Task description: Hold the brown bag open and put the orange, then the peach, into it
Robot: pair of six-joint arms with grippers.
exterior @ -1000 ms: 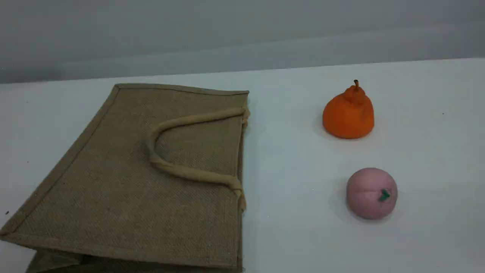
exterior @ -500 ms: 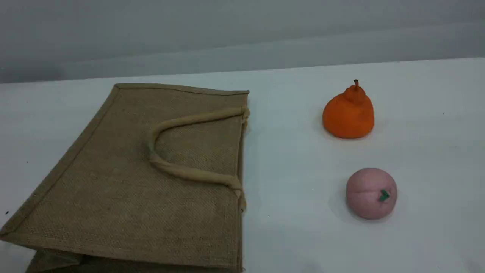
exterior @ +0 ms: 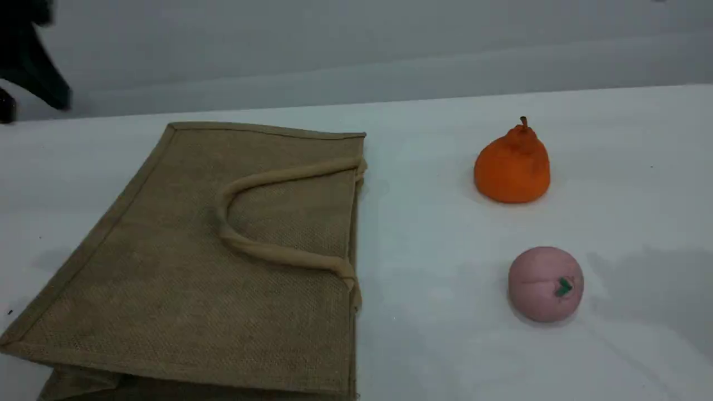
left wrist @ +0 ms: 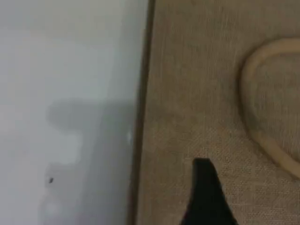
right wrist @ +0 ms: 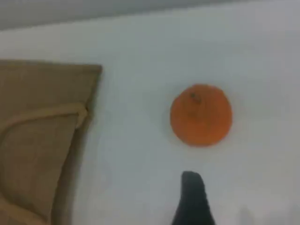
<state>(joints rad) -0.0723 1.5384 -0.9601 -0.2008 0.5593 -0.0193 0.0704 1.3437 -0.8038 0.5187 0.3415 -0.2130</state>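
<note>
We see the brown bag (exterior: 223, 256) lying flat on the white table (exterior: 434, 250), its rope handle (exterior: 262, 250) resting on top. To its right the orange (exterior: 512, 167) sits upright, with the peach (exterior: 546, 284) nearer us, apart from it. Our left hand (left wrist: 206, 197) hangs spread over the bag; our right hand (right wrist: 192, 201), also spread and gripping nothing, hovers near the orange.

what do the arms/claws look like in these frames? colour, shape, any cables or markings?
Little shows. The left arm is a blurred black shape at the scene view's top-left corner, angular in outline. Each wrist view shows one matte black fingertip with a rounded end: left claw, right claw. No cables, markings or labels can be made out. The right arm is not visible in the scene view.
</note>
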